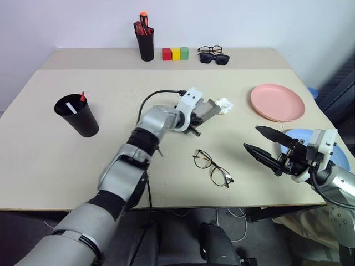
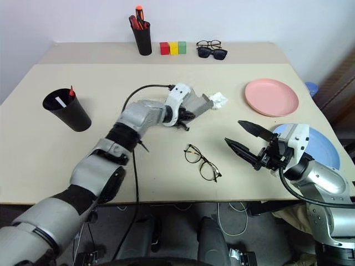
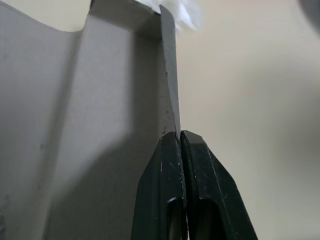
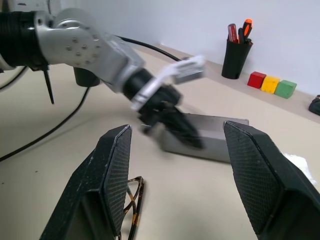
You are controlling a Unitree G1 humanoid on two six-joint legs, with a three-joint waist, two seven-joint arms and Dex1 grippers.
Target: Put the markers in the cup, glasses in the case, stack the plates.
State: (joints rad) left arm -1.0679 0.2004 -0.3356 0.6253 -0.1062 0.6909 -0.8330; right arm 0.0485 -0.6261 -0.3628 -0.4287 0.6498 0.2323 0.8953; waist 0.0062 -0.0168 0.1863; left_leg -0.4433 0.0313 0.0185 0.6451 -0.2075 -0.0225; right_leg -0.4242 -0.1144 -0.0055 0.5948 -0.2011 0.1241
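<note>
1. Left hand (image 3: 180, 137) pinches the grey case's (image 3: 100, 125) thin wall, seen close in its wrist view.
2. Right hand (image 1: 260, 141) hovers wide apart, empty, near the glasses (image 1: 213, 167) on the desk (image 1: 55, 160).

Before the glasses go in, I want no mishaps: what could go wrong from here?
1. The left gripper is shut on only the thin edge of the case, so the case may slip or swing.
2. A crumpled white wad lies against the case and could get dragged along.
3. The glasses lie loose between both arms; the open right gripper could knock them.
</note>
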